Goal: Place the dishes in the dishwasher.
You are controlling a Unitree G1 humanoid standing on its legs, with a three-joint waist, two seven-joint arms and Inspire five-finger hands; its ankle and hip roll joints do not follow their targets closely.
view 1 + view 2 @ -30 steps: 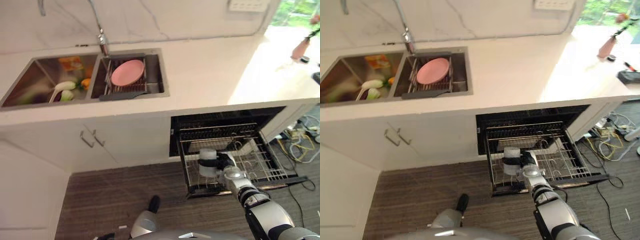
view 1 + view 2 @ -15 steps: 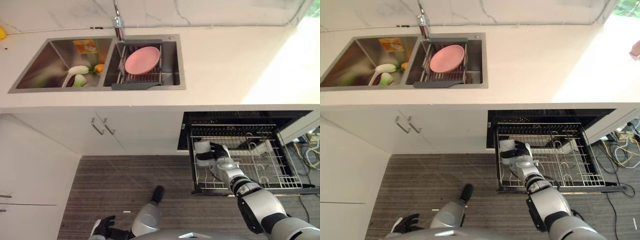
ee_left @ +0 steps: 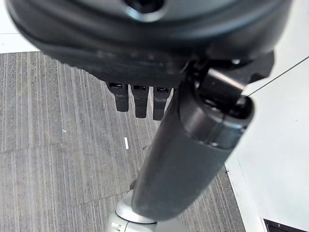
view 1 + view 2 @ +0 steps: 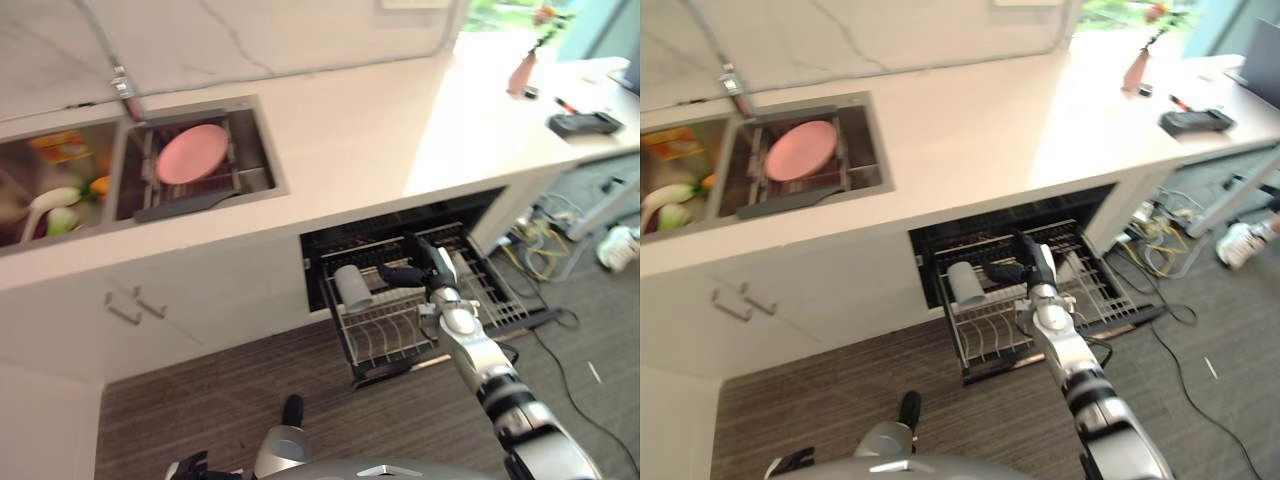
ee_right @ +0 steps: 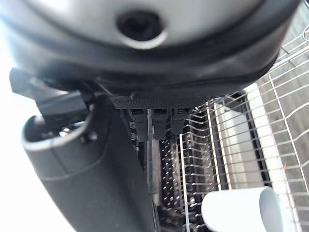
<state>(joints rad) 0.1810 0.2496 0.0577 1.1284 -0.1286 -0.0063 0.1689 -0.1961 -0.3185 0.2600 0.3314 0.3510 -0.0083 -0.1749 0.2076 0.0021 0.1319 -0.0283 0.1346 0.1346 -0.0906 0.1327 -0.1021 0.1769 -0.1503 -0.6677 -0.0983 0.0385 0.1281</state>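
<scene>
The dishwasher (image 4: 400, 235) stands open under the pale surface (image 4: 350, 140), its wire rack (image 4: 400, 330) pulled out over the striped floor (image 4: 200, 400). A pale cup (image 4: 351, 287) lies on its side in the rack, at the 9 o'clock end, its open mouth turned toward the room. Just beside it, toward 3 o'clock, the right hand (image 4: 415, 272) hovers over the rack with its fingers (image 4: 392, 274) stretched out nearly straight toward the cup and holding nothing; there looks to be a small gap between the fingertips and the cup, though from here I cannot be sure they are apart. In the right wrist view the same hand (image 5: 145, 63) looks along the rack's wires, its fingers hanging loose, with the cup (image 5: 241, 212) lying free past them.

Up on the surface, at about 10 o'clock from the dishwasher, the double sink (image 4: 265, 165) holds a dark drying rack (image 4: 190, 195) with a pink plate (image 4: 190, 153) resting in it. The other basin, farther toward 9 o'clock, has a jumble of things (something white, something green, something orange) that I cannot tell apart.

The left hand (image 3: 145, 58) hangs low above the floor beside a white cabinet (image 3: 280, 145), fingers relaxed, nothing in them.

At the far end of the surface, near 1 o'clock, stand a small pink vase (image 4: 519, 75) and a dark flat object (image 4: 583, 122).
</scene>
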